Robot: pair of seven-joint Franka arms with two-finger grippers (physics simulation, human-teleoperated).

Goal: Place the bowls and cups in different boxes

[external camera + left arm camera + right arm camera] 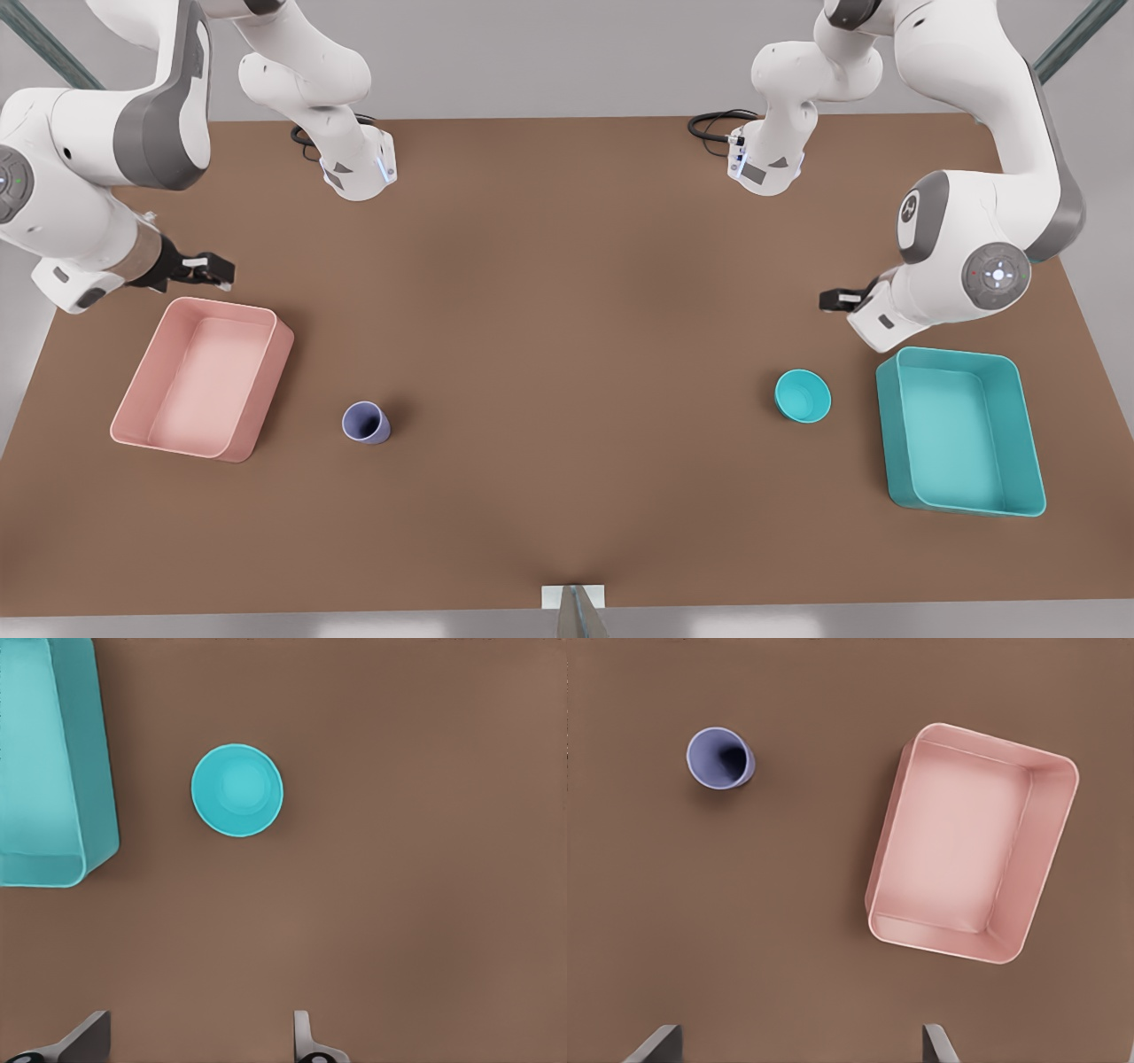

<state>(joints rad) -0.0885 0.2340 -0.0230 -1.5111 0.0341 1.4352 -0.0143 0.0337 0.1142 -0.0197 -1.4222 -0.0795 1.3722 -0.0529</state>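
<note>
Tools first: the left tool (837, 299) hangs above the bench (567, 292) on the front view's right, just behind the teal box (961, 431), its fingers (306, 1041) spread wide with nothing between them. The right tool (211, 270) hovers on the front view's left, by the far edge of the pink box (205, 390), and its fingers (937, 1043) stand wide and empty too.

Out from the left tool sits the bowl (803, 395), upright on the bench, just beside the teal box but not touching it. Out from the right tool stands the cup (366, 422), mouth up, near the pink box with a clear strip of bench between them. Both boxes are empty, so nothing is sorted yet.

Handling looks easy. Both pieces seem light, stiff plastic, probably smooth and a little slippery. The bowl is shallow and wide, so a pinch on its rim, one finger inside and one outside, is the likely hold. The cup is narrow and tapered; closing across its wall near the top should keep it from sliding down.

Room is generous: open bench all round both pieces. The box walls are the edges to clear, so each load needs lifting above the rim before crossing in.
</note>
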